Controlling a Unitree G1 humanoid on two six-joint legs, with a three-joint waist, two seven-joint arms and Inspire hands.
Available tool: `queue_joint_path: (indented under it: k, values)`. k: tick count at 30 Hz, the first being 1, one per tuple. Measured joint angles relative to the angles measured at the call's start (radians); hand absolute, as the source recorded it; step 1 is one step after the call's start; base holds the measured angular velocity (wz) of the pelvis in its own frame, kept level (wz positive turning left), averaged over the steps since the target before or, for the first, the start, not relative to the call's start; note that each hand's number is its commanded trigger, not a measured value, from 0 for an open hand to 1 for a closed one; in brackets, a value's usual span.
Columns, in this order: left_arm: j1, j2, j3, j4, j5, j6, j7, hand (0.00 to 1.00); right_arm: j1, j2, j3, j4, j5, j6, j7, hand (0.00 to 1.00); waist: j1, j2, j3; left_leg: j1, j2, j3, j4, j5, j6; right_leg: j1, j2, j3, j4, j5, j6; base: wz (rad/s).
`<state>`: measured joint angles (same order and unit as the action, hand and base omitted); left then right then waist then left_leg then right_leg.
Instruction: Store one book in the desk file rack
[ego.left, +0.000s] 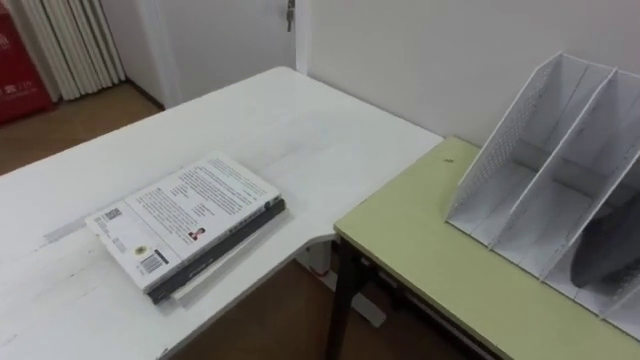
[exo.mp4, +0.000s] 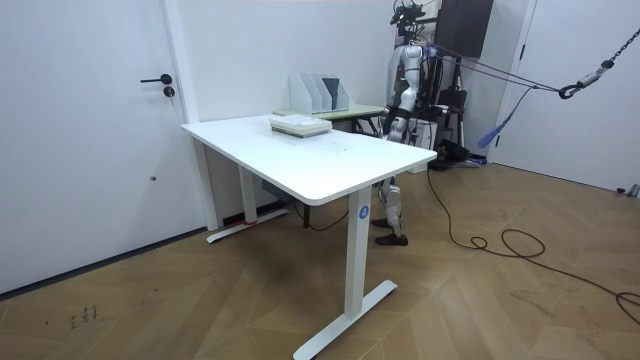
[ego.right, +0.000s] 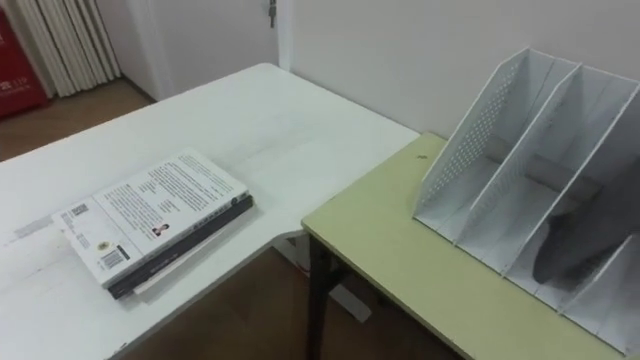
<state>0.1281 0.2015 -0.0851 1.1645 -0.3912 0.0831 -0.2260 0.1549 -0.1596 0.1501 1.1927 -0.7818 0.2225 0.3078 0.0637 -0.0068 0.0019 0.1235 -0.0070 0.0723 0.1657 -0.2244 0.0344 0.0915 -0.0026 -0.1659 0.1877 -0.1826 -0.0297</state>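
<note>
1. My left hand (exo.mp4: 396, 127) hangs at my side in the room view, where I stand at the end of the green desk (ego.left: 420, 250). It is too small there for me to tell whether it is open or closed.
2. Nearest below me is the white table (ego.left: 300, 120) on my left, and the book (ego.left: 185, 215) lies flat on it as the top of a small stack, close to the table's near edge.
3. Its long axis runs from near-left to far-right, slanting toward the wall. The barcode end points back toward me and to my left, the other end toward the far right. Its spine side faces the green desk.
4. Under it lie a dark volume and a pale one, their edges showing along the spine side.
5. The green desk stands on my right, its corner just beside the white table's curved edge, with wooden floor (ego.left: 270, 310) showing between them.
6. Farther right on that desk stands the white file rack (ego.left: 545, 160), its perforated side wall toward the book and well apart from it. The two compartments nearest the book hold nothing; a dark shape sits in the next one, and I cannot tell what it is.
7. Beyond everything is the pale wall (ego.left: 430, 60).
</note>
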Motion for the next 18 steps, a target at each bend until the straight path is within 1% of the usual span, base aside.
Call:
queue_joint_path:
  k: [1,3,6,12,15,18]
  values:
    - [0.002,-0.002,0.014,0.0,0.002,0.002,0.0,0.0,0.003,0.009,-0.025,0.019,0.071,0.001,-0.008,0.0,-0.009,0.002,-0.0001,0.003,0.0,0.0,-0.001,0.0,0.0,0.001,0.001,0.001,0.001,-0.001,-0.001,0.0]
    - [0.008,-0.004,0.039,0.0,0.015,0.005,0.0,0.0,0.004,0.013,-0.055,0.061,0.201,0.004,-0.014,0.0,-0.03,0.003,-0.0005,0.007,0.0,0.001,-0.003,0.0,0.0,0.004,0.004,0.002,0.002,-0.004,-0.001,0.0]
    - [0.009,-0.009,0.042,0.0,0.03,0.006,0.001,0.0,0.004,0.013,-0.064,0.094,0.3,0.019,-0.031,0.0,-0.039,0.005,-0.0009,0.012,0.001,0.007,-0.003,0.0,0.0,0.004,0.005,0.014,0.002,-0.004,-0.002,-0.07]
    - [0.011,-0.015,0.041,-0.002,0.073,0.005,0.026,0.0,-0.008,0.015,-0.086,0.102,0.367,0.018,-0.053,0.0,-0.083,0.008,-0.0018,0.017,0.001,0.006,-0.004,0.0,0.0,0.004,0.004,0.015,0.004,-0.004,-0.002,-0.01]
    - [0.011,-0.018,0.041,-0.004,0.099,0.004,0.043,0.0,-0.01,0.017,-0.086,0.104,0.394,0.018,-0.068,0.0,-0.087,0.008,-0.001,0.025,0.002,0.008,-0.007,0.0,0.0,0.004,0.004,0.025,0.018,-0.011,-0.002,-0.07]
    - [0.002,-0.018,0.041,-0.005,0.137,0.003,0.054,0.0,-0.011,0.016,-0.086,0.105,0.43,0.018,-0.082,0.0,-0.09,0.007,-0.0012,0.03,0.002,0.009,-0.015,0.0,0.0,0.005,0.006,0.027,0.02,-0.012,-0.001,0.0]
